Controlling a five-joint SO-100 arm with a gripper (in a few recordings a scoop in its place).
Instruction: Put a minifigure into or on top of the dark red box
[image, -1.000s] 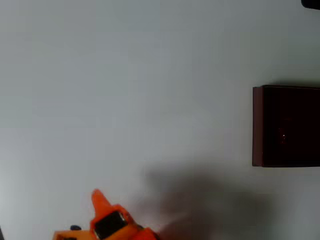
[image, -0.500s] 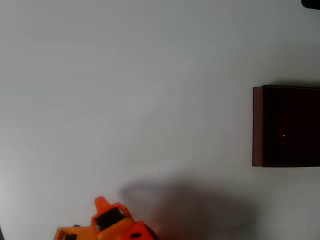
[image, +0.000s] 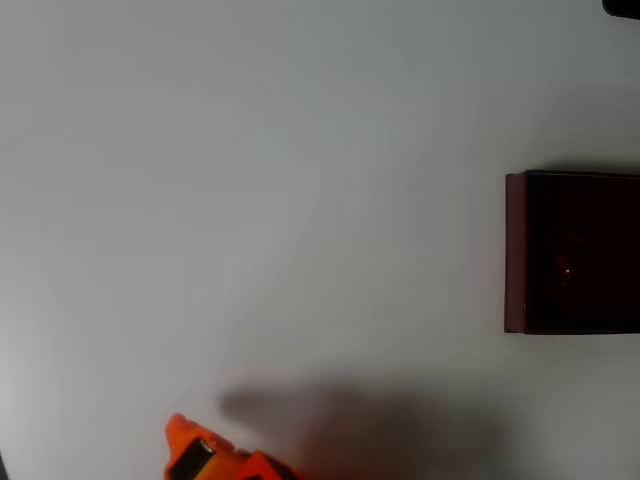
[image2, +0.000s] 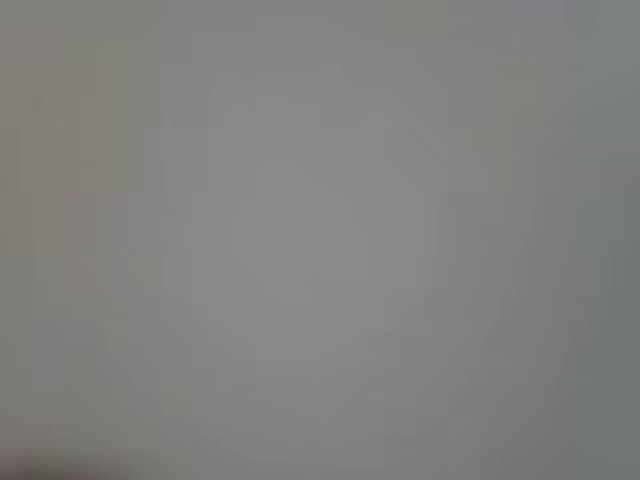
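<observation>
At the overhead view's lower left edge we saw our orange gripper; whether its jaws were open or held anything, we could not tell. At the right edge sat the dark red box, a faint red speck in its dark interior, possibly the minifigure. We judged it light, rigid, best pinched across the body. The pale table lay smooth and bare.

No readable text, labels, brands or numbers anywhere. Overhead view: dark red box at the right edge has plain walls, no print. Orange arm part at the bottom edge carries no legible marking. Wrist view is a uniform grey blur, nothing to read.
</observation>
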